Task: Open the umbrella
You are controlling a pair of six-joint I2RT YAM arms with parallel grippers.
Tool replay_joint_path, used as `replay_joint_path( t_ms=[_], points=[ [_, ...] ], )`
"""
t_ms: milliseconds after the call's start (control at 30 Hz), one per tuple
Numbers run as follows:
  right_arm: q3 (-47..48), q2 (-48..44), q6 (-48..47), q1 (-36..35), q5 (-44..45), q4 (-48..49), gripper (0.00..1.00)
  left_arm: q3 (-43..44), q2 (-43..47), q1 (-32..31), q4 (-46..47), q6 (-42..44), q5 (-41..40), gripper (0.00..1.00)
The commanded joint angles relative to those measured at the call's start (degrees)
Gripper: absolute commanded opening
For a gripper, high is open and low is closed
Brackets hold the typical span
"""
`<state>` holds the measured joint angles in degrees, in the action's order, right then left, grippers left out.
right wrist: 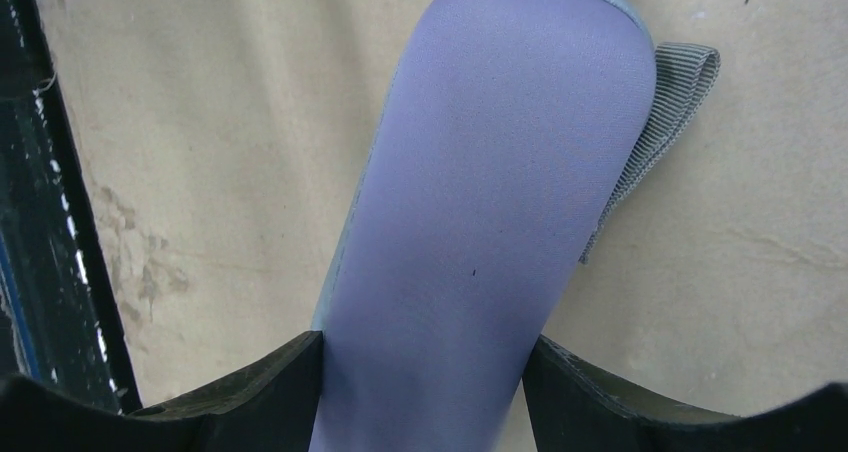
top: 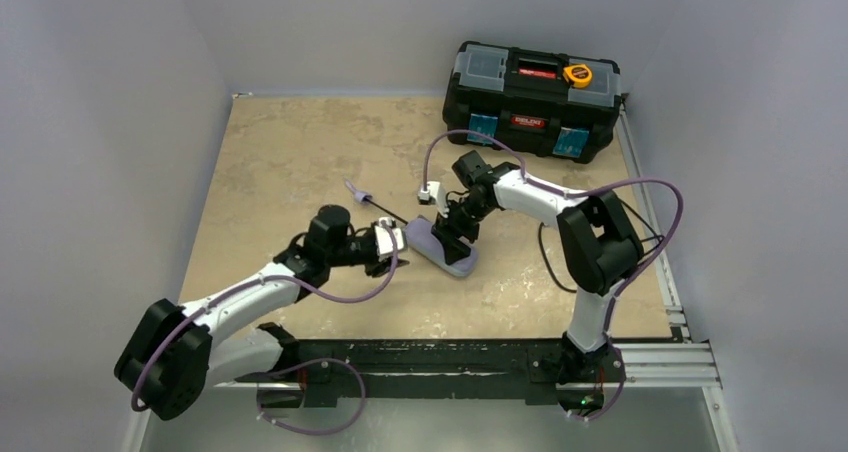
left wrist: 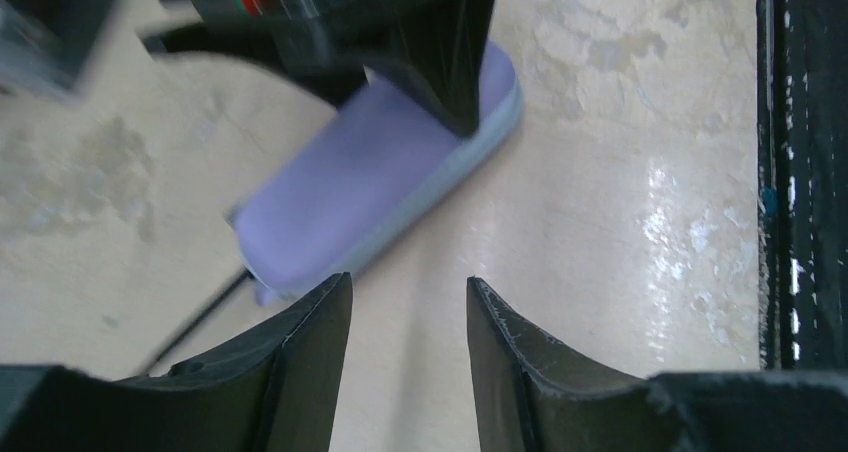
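Observation:
A pale lavender oval case [top: 447, 255] lies mid-table. A thin dark shaft [top: 385, 210] with a small lavender knob [top: 358, 191] runs out from its far left end; this is the umbrella, and its fabric is hidden. My right gripper [top: 453, 232] is shut on the case [right wrist: 480, 202], one finger on each long side. A grey strap loop [right wrist: 660, 122] hangs off the case. My left gripper [top: 392, 240] is open and empty just left of the case [left wrist: 370, 182], its fingertips [left wrist: 335, 297] near the case's end. The shaft [left wrist: 195, 322] passes behind them.
A black toolbox [top: 530, 97] with a yellow tape measure [top: 577, 74] on top stands at the back right. A black metal rail [top: 480, 357] runs along the table's near edge. White walls close in the left, back and right.

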<state>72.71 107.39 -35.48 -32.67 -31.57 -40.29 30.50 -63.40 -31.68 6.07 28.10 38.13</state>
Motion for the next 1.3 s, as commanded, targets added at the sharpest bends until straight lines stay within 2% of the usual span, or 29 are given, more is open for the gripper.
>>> replay_joint_path(
  t_ms=[0,67,200,467,767,900,1100,1200,1267],
  points=[
    [-5.27,2.75,-6.61,1.45,7.58,-11.58,0.49,-9.46,-2.05,-3.79,17.9,-13.37,-16.86,0.44],
    [-6.13,2.52,-8.36,1.48,8.02,-12.32,0.49,-11.41,-4.13,-4.69,22.65,-14.62,-20.64,0.44],
    [-7.76,2.14,-11.87,1.52,9.6,-12.67,0.48,-11.41,-10.37,-7.51,28.89,-12.45,-21.77,0.41],
    [-11.61,0.22,-16.63,1.83,14.37,-12.33,0.47,-8.24,-21.03,-7.66,36.19,-12.79,-22.44,0.37],
    [-14.11,-1.22,-18.39,2.05,15.34,-12.04,0.46,-9.97,-27.07,-9.38,48.12,-7.32,-14.52,0.32],
    [-14.88,-1.57,-19.04,2.0,16.37,-11.89,0.45,-8.66,-29.02,-9.36,48.7,-8.58,-15.96,0.3],
    [-16.59,-2.42,-20.28,2.09,17.33,-11.33,0.44,-7.52,-29.57,-9.3,45.38,-9.58,-11.7,0.3],
    [-16.6,-2.43,-20.32,2.12,17.29,-11.13,0.44,-5.81,-30.38,-9.04,42.33,-9.74,-12.13,0.28],
    [-16.14,-2.09,-20.12,2.17,17.12,-11.03,0.44,-5.35,-30.31,-8.18,41.28,-10.97,-8.64,0.26]
  ],
)
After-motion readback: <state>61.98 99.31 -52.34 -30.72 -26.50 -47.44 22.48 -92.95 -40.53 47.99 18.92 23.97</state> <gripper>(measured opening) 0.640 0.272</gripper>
